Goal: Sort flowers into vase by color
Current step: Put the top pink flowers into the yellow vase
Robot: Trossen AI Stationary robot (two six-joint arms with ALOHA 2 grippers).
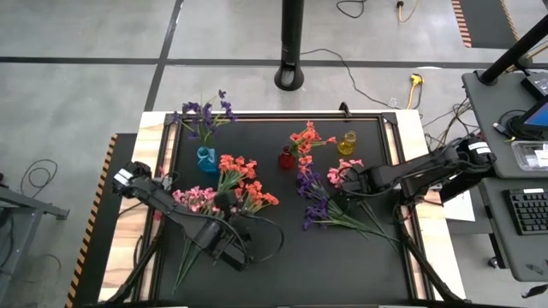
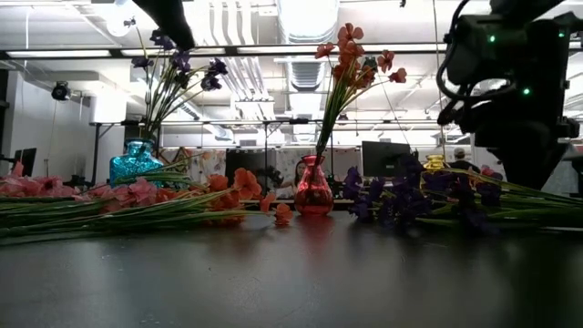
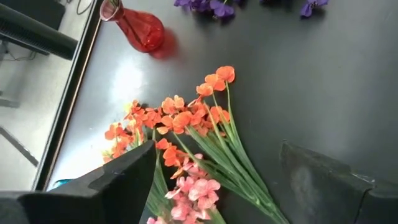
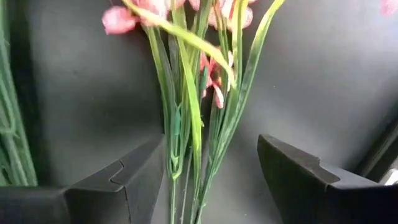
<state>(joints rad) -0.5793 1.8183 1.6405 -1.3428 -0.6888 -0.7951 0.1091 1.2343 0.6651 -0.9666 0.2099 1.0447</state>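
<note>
Black pole base point(image 1: 290, 79), yellow plug point(image 1: 416, 80), keyboard point(image 1: 529, 210), possibly a monitor point(image 2: 384, 158).

Black table top point(image 1: 342, 257), three small vases point(image 1: 286, 159), loose flowers point(image 1: 244, 184) lying flat across it

Left gripper point(image 3: 217, 186): 2 dark fingers point(image 3: 124, 183) spread wide apart, nothing between them touching either pad, hovering above the black table point(image 3: 323, 81).

Coral-red flowers point(image 3: 186, 118): loose bunch lying flat on the table, blossoms fanned out, green stems running back toward the gripper.

Pink flowers point(image 3: 189, 196): small cluster lying just beside the coral-red stems, close to the gripper.

Red vase point(image 3: 137, 26): glass, round-bodied with narrow neck, standing near the table edge, well apart from the coral-red bunch.

Purple flowers point(image 3: 214, 6): several blossoms on the table beyond the vase, only partly in frame.
</note>
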